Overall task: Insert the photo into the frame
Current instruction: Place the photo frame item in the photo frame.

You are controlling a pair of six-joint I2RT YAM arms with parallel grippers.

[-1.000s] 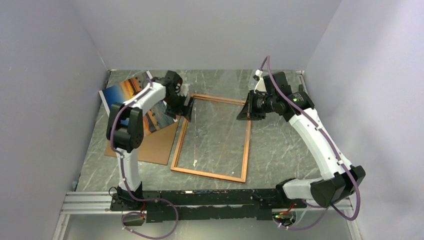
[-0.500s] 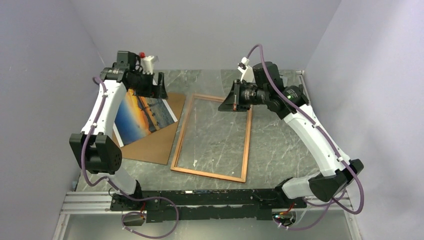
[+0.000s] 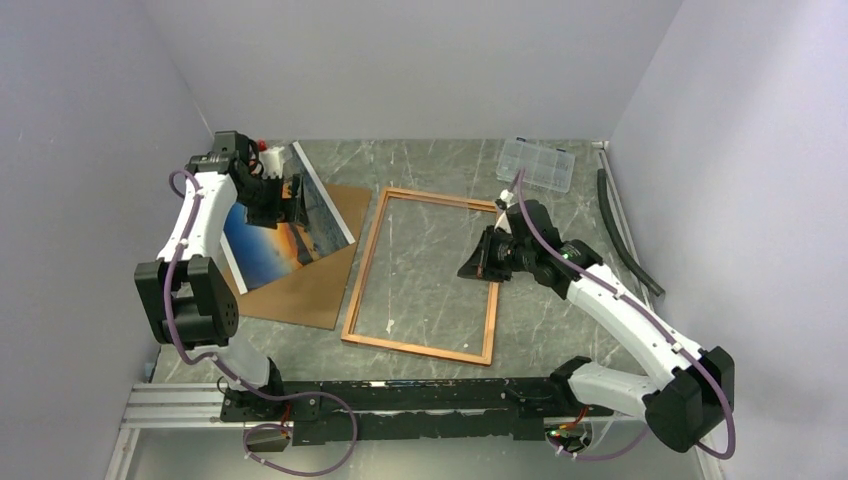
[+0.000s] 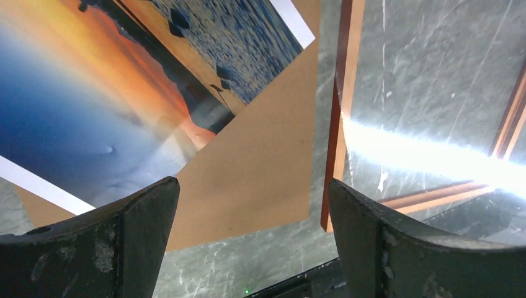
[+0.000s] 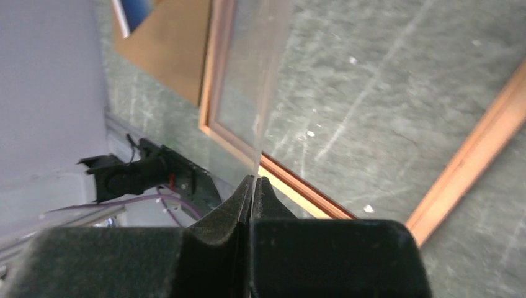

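Photo (image 3: 268,238) is laid face up on the brown board (image 3: 310,292), just left of the frame (image 3: 415,349), which is laid flat on the counter (image 3: 570,320). The left tool (image 4: 248,192) is held wide apart above the photo — likely to pick it up. The right tool (image 5: 251,183) is pinched on a clear sheet (image 5: 248,93), likely so the frame is kept free.

The photo (image 3: 270,235) runs from deep blue into orange, with dark silhouettes and a white border. The board (image 3: 310,290) is plain brown. The frame (image 3: 360,280) is reddish-orange. The counter (image 3: 540,330) is grey-green marble with white veins. The pane (image 5: 245,81) in the black right claw (image 5: 253,180) is colourless and clear, as is the far box (image 3: 537,163).
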